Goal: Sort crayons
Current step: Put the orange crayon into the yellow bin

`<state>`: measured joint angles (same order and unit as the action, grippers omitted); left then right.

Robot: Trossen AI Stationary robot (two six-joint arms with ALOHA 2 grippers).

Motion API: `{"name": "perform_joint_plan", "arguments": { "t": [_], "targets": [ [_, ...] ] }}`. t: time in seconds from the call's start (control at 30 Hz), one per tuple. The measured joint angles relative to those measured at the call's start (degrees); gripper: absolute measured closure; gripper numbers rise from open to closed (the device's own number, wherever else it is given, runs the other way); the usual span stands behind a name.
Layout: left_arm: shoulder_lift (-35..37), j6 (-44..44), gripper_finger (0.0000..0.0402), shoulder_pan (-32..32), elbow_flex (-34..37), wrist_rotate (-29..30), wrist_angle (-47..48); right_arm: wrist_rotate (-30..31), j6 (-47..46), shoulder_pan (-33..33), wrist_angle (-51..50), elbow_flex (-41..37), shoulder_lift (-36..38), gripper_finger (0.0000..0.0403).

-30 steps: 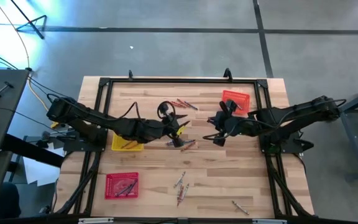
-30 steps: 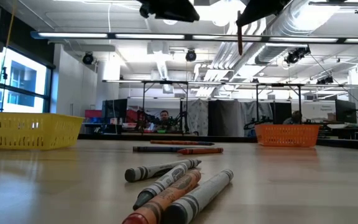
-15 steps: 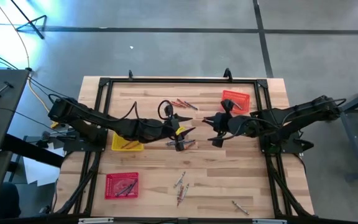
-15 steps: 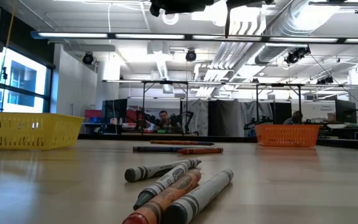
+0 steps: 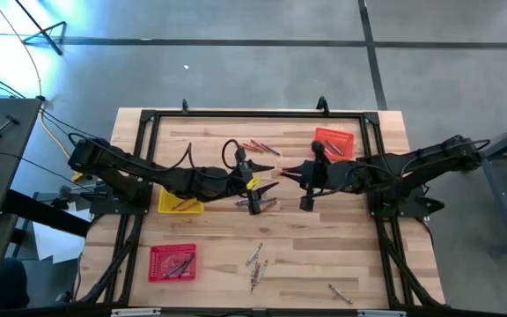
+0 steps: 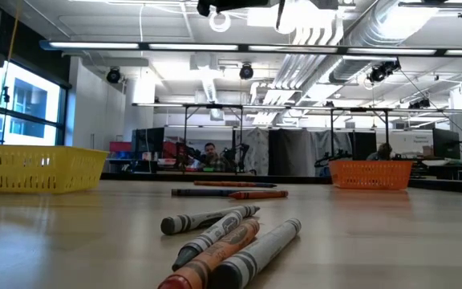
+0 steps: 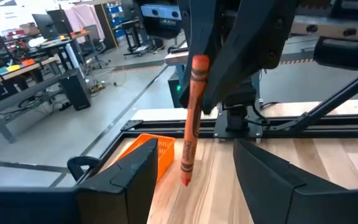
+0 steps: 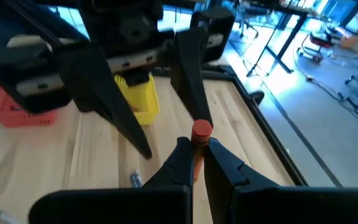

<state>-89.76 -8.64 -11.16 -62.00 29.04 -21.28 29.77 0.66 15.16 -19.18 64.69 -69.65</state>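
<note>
An orange crayon (image 7: 190,118) hangs upright high over the table's middle, with my right gripper (image 8: 194,163) shut on its upper end. My left gripper (image 7: 194,186) faces it from the table's left, open. Its fingers (image 8: 124,118) stand just short of the crayon without touching it. In the high view the two grippers (image 5: 269,182) (image 5: 287,171) meet tip to tip. More crayons lie loose on the wood: a few under the grippers (image 5: 262,204), a group at the back (image 5: 260,147) and a group near the front (image 6: 231,241). My right gripper pinches the orange crayon just below its flat upper end (image 8: 201,130) between its two fingers. The fingers come nearly level from the table's right and lie across the crayon. The crayon hangs upright, point down (image 7: 184,180), lifted clear of the table.
A yellow tray (image 5: 180,202) sits left of centre, a red tray (image 5: 172,261) at the front left and an orange tray (image 5: 334,141) at the back right. A single crayon (image 5: 340,292) lies at the front right. A black frame edges the table.
My right gripper has risen a little and gone toward my left gripper, tipping up nearer to level, and the hanging crayon has gone up and toward the table's left with it. My left gripper has opened wider and turned a little without leaving its place.
</note>
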Motion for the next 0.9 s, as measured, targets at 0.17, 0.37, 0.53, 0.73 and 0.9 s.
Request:
{"name": "perform_joint_plan", "arguments": {
  "t": [0.17, 0.37, 0.53, 0.73, 0.9],
  "targets": [
    [0.00, 0.60, 0.0204, 0.00, -0.02, 0.01, -0.23, -1.12, 2.27, -0.02, 2.97, 0.00, 0.00, 0.0396],
    [0.00, 0.55, 0.0204, 0.24, 0.00, -0.02, -2.85, -1.75, 3.92, 0.00, 5.41, 0.00, 0.00, 0.0396],
    [0.00, 0.48, 0.0204, 1.11, 0.00, -0.46, -3.00, -2.85, 4.26, -0.02, 6.14, 0.00, -0.02, 0.0396],
    [0.00, 0.93, 0.0211, 2.24, 0.00, -0.54, -3.01, -3.71, 4.96, -0.04, 7.00, 0.00, -0.02, 0.0396],
    [0.00, 0.92, 0.0261, 2.21, 0.00, -0.70, -2.86, -3.59, 4.99, -0.09, 7.00, 0.00, -0.04, 0.0396]
  ]
}}
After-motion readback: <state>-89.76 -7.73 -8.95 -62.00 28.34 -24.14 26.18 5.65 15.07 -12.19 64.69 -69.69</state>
